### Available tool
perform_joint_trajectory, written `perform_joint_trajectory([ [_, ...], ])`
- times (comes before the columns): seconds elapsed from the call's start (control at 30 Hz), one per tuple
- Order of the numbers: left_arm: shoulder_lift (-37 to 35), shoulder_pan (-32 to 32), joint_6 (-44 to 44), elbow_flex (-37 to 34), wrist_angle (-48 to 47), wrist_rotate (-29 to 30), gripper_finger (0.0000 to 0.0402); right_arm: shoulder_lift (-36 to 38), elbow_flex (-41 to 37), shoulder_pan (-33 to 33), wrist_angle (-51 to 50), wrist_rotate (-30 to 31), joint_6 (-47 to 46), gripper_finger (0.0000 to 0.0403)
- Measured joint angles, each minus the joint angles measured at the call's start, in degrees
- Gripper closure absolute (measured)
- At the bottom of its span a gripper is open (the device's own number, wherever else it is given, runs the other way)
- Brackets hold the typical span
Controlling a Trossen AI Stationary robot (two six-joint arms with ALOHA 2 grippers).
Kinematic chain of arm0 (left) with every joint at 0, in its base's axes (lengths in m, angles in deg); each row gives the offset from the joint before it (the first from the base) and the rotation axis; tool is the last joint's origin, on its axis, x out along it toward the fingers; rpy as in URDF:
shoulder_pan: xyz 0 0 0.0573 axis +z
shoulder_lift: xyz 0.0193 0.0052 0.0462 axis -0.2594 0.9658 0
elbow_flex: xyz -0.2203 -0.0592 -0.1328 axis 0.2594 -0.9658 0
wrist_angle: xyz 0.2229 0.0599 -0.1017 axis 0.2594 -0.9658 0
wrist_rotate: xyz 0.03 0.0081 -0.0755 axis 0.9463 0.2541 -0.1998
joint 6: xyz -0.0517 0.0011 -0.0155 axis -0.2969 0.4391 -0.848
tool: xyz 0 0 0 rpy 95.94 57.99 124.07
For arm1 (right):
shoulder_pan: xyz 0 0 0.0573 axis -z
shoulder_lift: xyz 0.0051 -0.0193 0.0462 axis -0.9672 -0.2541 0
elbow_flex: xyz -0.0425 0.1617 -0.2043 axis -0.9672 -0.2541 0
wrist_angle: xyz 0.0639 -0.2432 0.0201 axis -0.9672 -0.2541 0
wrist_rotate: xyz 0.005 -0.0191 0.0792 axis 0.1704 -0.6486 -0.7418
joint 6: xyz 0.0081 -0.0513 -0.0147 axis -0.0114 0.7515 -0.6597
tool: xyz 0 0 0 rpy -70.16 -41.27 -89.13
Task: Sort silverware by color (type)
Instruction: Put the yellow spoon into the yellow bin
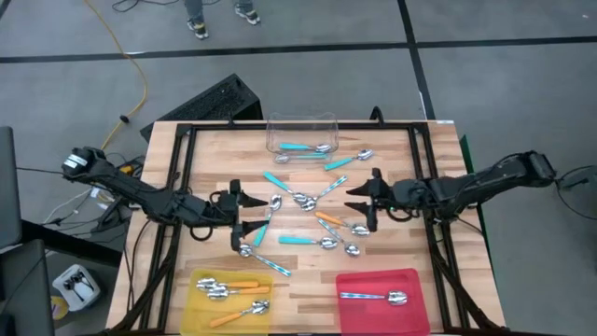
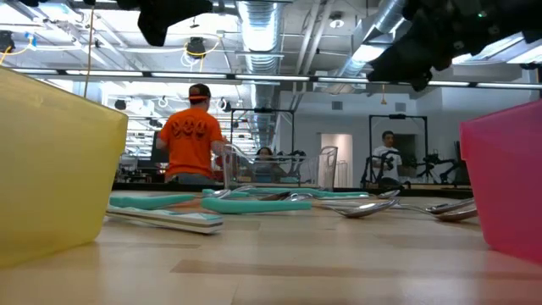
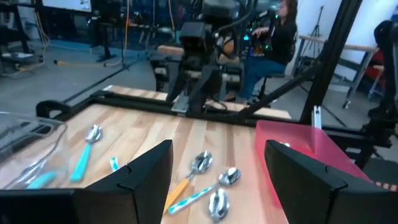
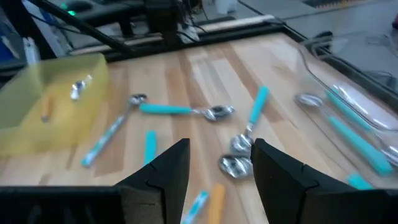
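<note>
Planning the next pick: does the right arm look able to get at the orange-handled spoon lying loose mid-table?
Probably yes: the open right gripper hovers beside the orange-handled spoon, nothing over it.

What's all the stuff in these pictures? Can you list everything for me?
Yellow tray: one, near edge of the table, holding three orange-handled spoons.
Red tray: one, near edge, holding one silver spoon.
Clear tub: one, far edge, holding two teal-handled spoons.
Loose spoons: about eight, mostly teal-handled, one orange, scattered mid-table.
Table: one, light wood, black frame.
People: one in an orange shirt, others seated, in the room behind.
Left gripper: open, above the spoons' left side.
Right gripper: open, above their right side.
</note>
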Motion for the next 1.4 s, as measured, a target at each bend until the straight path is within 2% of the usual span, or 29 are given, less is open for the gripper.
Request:
perform_joint_trajectory([
  [0.17, 2.36, 0.00, 0.04, 0.00, 3.49, -1.28, 0.0164, -3.01, 0.00, -0.12, 8.62, -5.94, 2.93, 0.0211],
  [0.33, 1.85, 0.02, 0.04, 0.83, 3.44, -1.05, 0.0164, -1.48, 0.02, -0.11, 11.73, -6.22, 5.11, 0.0211],
  [0.63, -1.79, 0.02, -0.31, 2.14, 1.52, -1.12, 0.0164, 10.88, 0.70, -0.03, 12.03, -6.24, 10.55, 0.0211],
  [0.83, -3.72, 0.17, -1.39, 2.16, -0.08, -0.80, 0.0164, 18.54, 0.72, -0.12, 11.89, -6.27, 10.72, 0.0211],
  [1.1, -9.30, 1.67, -3.29, 2.16, -4.86, -0.83, 0.0164, 29.95, 0.72, -0.10, 5.96, -6.30, 10.70, 0.0211],
  [1.27, -12.57, 1.95, -5.46, 2.19, -8.39, -0.78, 0.0164, 36.34, 0.83, -0.10, -3.59, -6.26, 9.01, 0.0211],
  [1.4, -12.16, 1.95, -6.99, 2.19, -12.68, -0.77, 0.0164, 37.30, 0.75, -0.06, -13.69, -6.22, 4.38, 0.0211],
])
